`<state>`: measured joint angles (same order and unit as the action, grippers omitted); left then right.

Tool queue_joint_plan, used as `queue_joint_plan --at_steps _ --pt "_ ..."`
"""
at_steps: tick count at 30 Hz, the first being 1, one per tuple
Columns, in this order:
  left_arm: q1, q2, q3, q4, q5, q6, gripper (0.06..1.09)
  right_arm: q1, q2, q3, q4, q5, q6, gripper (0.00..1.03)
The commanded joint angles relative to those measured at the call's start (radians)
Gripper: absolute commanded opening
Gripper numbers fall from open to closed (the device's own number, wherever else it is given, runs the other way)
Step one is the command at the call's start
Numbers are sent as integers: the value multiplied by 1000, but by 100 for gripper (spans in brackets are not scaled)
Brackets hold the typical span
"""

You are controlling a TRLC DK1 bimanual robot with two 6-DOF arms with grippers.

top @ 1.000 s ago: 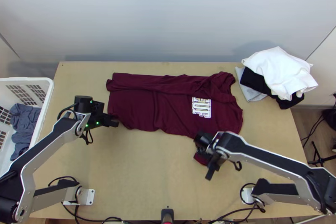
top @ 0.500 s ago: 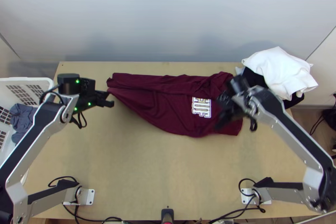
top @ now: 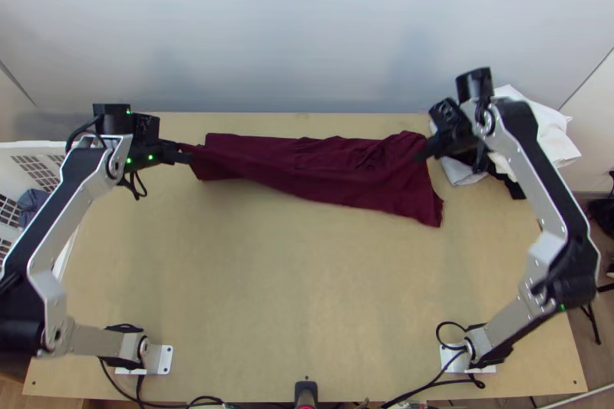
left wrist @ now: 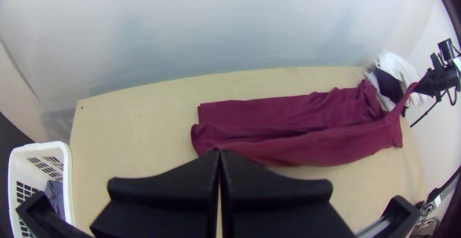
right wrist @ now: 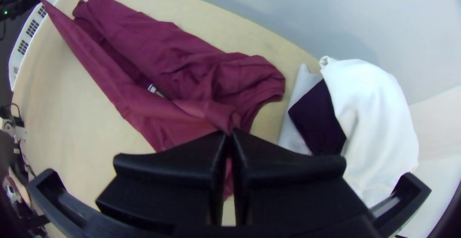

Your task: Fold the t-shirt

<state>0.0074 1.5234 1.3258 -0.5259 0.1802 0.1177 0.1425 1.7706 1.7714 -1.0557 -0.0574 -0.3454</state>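
Top view: left gripper (top: 186, 156), right gripper (top: 423, 154) both pinching maroon t-shirt (top: 338, 180); likely lengthwise fold; next, lay flat, release.

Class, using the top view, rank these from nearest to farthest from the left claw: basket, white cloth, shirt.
1. Shirt: gripped in the left claw.
2. Basket: on the view's left.
3. White cloth: far over on the right.

The place looks like a robotics lab or test room: a left arm (top: 46, 244) and a right arm (top: 551, 194) stand at a plain wooden table (top: 307, 294), with black cables (top: 207, 398) along its near edge and a pale wall (top: 307, 25) behind.
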Motion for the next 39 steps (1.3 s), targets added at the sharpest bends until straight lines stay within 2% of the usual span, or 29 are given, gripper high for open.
queue_joint_plan --at_steps 1,9,16,23,24,25,26,27,28,29,30,32,39 --pt "40 121 61 15 -1 19 10 -80 185 215 6 -4 -4 3" --pt "39 313 135 26 -10 -6 10 -84 362 372 6 -2 6 3" --pt "36 449 190 116 -39 -81 10 -78 466 373 43 -2 29 3" --pt "32 566 302 113 -64 -153 11 -87 517 375 89 -2 43 3" --pt "31 572 314 109 -64 -159 17 -86 517 373 89 -2 43 3" --pt "29 577 326 104 -62 -168 32 -83 515 367 91 -2 45 3" --pt "28 578 335 98 -62 -173 58 -80 517 373 97 -2 57 5" --pt "28 578 343 90 -64 -179 90 -80 520 381 97 -2 85 24" --pt "28 575 349 89 -64 -185 105 -80 510 372 99 -2 109 53" --pt "29 569 355 86 -64 -196 104 -80 497 364 99 -2 125 85" --pt "32 563 362 75 -62 -207 104 -80 480 358 94 -2 135 99" --pt "37 541 369 41 -62 -219 104 -73 431 342 97 -2 138 99" --pt "37 400 254 -16 -31 -239 104 -64 201 303 92 -13 253 99"
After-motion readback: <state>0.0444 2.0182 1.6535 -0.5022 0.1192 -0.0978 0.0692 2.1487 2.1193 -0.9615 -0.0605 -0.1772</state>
